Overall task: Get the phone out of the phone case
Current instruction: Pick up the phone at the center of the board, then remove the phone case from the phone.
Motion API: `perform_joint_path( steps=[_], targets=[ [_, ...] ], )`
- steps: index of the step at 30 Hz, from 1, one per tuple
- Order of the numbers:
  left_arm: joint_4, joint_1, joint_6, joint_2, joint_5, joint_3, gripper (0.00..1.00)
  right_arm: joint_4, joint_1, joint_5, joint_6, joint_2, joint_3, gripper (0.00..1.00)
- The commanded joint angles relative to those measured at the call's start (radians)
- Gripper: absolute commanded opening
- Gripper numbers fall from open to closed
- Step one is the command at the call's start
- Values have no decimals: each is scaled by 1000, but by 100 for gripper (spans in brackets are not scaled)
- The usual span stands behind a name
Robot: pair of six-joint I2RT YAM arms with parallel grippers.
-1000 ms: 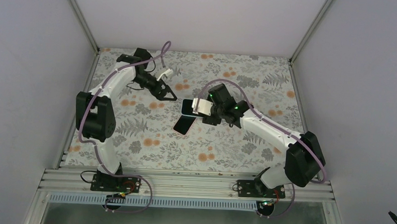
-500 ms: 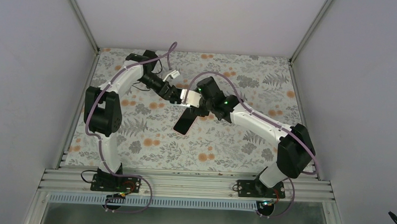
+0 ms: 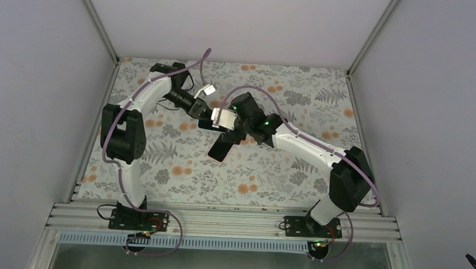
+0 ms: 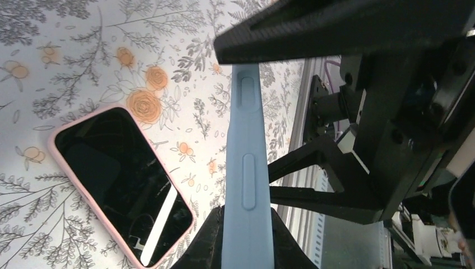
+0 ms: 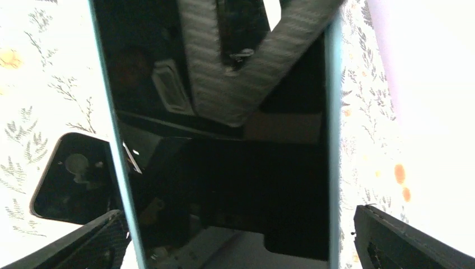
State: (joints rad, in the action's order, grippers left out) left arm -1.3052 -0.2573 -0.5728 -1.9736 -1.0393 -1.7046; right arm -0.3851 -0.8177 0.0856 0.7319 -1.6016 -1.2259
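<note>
A phone [image 5: 224, 168] with a black screen sits in a light blue case [image 4: 246, 140] and is held in the air above the table's middle. My left gripper [image 4: 246, 216] is shut on one long edge of the case, near its side buttons. In the top view the left gripper [image 3: 204, 112] meets the right gripper [image 3: 227, 120] there. The right gripper [image 5: 238, 213] straddles the phone's width. Its right finger [image 5: 403, 238] stands off the case edge with a gap, and the left finger [image 5: 95, 241] is close to the other edge. The back of the case is hidden.
A second phone with a pink rim [image 4: 120, 179] lies screen up on the flowered table [image 3: 282, 172], just below the held one [image 3: 221, 149]. The left arm reaches in from the back left. White walls and metal posts enclose the table.
My left gripper moved a little and shut on the blue case's edge. The right gripper carried the phone left toward it and spread its jaws wider.
</note>
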Motion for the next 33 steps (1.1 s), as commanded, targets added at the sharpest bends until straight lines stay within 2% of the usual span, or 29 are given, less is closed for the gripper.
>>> perform_joint_path(
  steps=[1,7,11,14,19,25,33],
  targets=[
    [-52,-13,-119,56,-53,-15,2,-74,64,-198,-45,64,-60,100],
    [-50,-42,-247,190,87,40,2,-422,224,-596,104,72,-122,100],
    [18,-110,-281,316,240,99,2,-619,251,-722,210,29,-168,100],
    [57,-151,-298,385,265,138,2,-639,251,-758,220,12,-186,100],
    [54,-202,-291,384,313,159,2,-637,254,-766,219,-16,-212,100],
    [79,-229,-270,406,327,201,2,-680,269,-786,245,-55,-247,99],
    [59,-243,-275,423,320,183,2,-731,277,-793,286,-123,-261,95]
  ],
)
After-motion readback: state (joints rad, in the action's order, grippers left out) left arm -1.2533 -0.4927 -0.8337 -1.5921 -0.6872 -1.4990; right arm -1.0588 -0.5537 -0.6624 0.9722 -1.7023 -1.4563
